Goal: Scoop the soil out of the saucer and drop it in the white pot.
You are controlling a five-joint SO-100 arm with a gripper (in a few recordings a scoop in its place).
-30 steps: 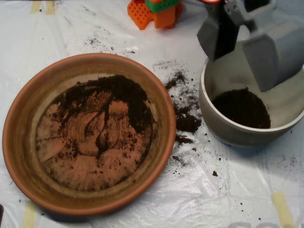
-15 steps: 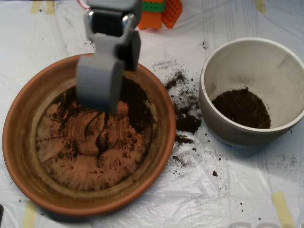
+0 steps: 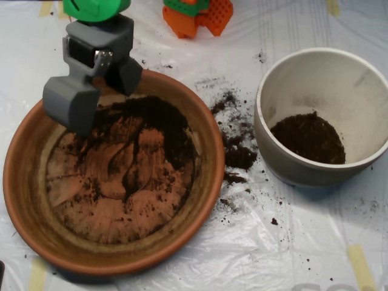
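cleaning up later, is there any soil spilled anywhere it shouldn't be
Yes. Loose soil lies spilled on the plastic sheet between the saucer and the white pot, with smaller specks scattered above the saucer's rim.

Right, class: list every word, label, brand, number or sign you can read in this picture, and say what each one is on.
None can be read.
Faint grey marks at the bottom edge of the plastic sheet: cut off and too blurred to read.
No lettering shows on the saucer, the white pot, the hand or the orange blocks.
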